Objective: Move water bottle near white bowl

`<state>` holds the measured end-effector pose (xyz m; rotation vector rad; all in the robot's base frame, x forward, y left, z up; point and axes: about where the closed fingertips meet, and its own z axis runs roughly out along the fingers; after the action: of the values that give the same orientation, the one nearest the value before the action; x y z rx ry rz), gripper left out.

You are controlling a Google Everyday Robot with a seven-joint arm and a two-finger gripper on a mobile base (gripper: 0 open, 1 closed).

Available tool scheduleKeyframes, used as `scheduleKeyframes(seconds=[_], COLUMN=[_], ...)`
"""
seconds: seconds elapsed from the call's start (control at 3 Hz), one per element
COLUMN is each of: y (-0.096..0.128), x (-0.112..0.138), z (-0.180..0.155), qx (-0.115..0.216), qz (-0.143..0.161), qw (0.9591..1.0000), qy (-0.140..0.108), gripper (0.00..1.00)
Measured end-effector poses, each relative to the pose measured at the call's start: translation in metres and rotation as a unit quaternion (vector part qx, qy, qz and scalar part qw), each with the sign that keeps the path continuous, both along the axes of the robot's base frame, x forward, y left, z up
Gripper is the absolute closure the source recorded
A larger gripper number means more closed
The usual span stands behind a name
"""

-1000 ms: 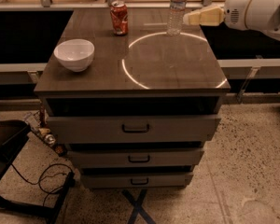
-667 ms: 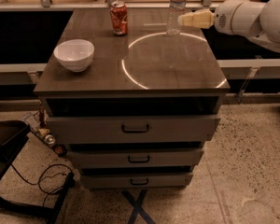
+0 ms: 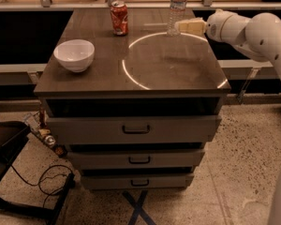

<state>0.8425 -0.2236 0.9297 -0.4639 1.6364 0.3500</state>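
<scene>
Water bottle [image 3: 178, 6] stands upright at far edge of cabinet top [image 3: 168, 74], right of red can [image 3: 119, 18]. Gripper [image 3: 183, 26] comes in from the right at the bottle's lower part; can't tell if it's clamping. White bowl [image 3: 74, 55] sits well apart, on the left side.

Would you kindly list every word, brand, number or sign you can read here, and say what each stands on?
No text here can be read.
Red can: pale markings on its side, too blurred to read.
Water bottle: pale label band, too blurred to read.
White bowl: plain, no marking seen.
Claw: next to the bottle's lower part at the tabletop's far right, no lettering seen.
</scene>
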Motion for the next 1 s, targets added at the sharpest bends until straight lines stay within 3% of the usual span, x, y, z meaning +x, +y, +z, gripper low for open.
scheduleKeyframes(seconds=[0.33,0.67,1.0], y=[0.011,0.016,0.019], x=[0.035,0.050,0.063], z=[-0.024,-0.018,0.002], qx=[-0.008,-0.015,-0.021], qz=[0.048,0.072,0.072], qw=[0.9988,0.9971,0.9966], qy=[-0.005,-0.019,-0.033], gripper=[0.00,0.00,0.00])
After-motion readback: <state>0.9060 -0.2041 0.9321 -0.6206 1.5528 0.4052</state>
